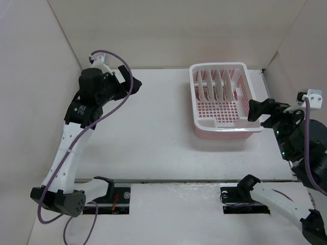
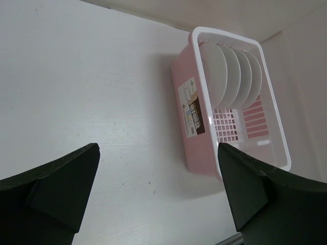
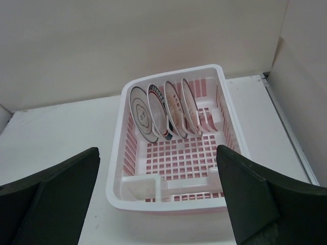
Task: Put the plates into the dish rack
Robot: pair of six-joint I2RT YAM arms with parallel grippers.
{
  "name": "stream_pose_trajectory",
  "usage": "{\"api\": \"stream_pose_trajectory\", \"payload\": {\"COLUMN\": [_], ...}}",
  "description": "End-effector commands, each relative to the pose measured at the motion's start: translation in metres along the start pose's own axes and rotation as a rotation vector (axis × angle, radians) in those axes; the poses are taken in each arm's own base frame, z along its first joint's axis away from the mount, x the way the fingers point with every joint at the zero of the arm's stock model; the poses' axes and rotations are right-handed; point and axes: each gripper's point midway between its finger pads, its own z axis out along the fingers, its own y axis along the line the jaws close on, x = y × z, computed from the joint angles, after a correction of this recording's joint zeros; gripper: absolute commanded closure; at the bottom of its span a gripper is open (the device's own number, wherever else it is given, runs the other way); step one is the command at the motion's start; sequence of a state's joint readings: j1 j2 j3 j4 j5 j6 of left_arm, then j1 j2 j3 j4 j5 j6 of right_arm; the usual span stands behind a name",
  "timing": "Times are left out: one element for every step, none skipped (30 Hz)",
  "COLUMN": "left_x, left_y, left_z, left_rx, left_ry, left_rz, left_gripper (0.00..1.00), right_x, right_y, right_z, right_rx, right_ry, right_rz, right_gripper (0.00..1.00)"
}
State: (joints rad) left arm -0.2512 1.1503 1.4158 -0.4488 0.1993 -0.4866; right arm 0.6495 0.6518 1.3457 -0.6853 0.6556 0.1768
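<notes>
A white, matte table (image 1: 153,127) made the floor of a plain enclosure. Three pale beige panels rose from its edges: a back wall (image 1: 168,30), a left wall (image 1: 30,76) and a right wall (image 1: 306,41). A thin metal strip (image 1: 266,87) ran along the table's right edge, just beside that wall. The light was soft and even, and the shadows were weak.
</notes>
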Motion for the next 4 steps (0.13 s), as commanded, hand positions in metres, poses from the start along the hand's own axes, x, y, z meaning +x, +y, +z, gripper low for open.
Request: {"api": "stream_pose_trajectory", "payload": {"left_x": [-0.0021, -0.0016, -0.0026, -0.0041], "left_y": [0.0045, 0.0063, 0.0079, 0.0064], "left_z": [-0.0086, -0.0107, -0.0106, -0.0137], "left_rx": [-0.025, -0.032, -0.042, -0.037], "left_ry": [-0.028, -0.034, -0.04, -0.048], "left_rz": [0.02, 0.02, 0.02, 0.021], "left_gripper": [0.0, 0.0, 0.0, 0.0], "right_x": [0.011, 0.011, 0.011, 0.0088], "right_y": [-0.0028, -0.0029, -0.0029, -0.0054], "right_z": [0.0014, 0.0014, 0.0014, -0.0002], "right_rx": [0.02, 0.02, 0.02, 0.029], "right_ry": [0.03, 0.03, 0.03, 0.028], "right_rz": [-0.016, -0.016, -0.016, -0.016], "right_gripper": [0.0, 0.0, 0.0, 0.0]}}
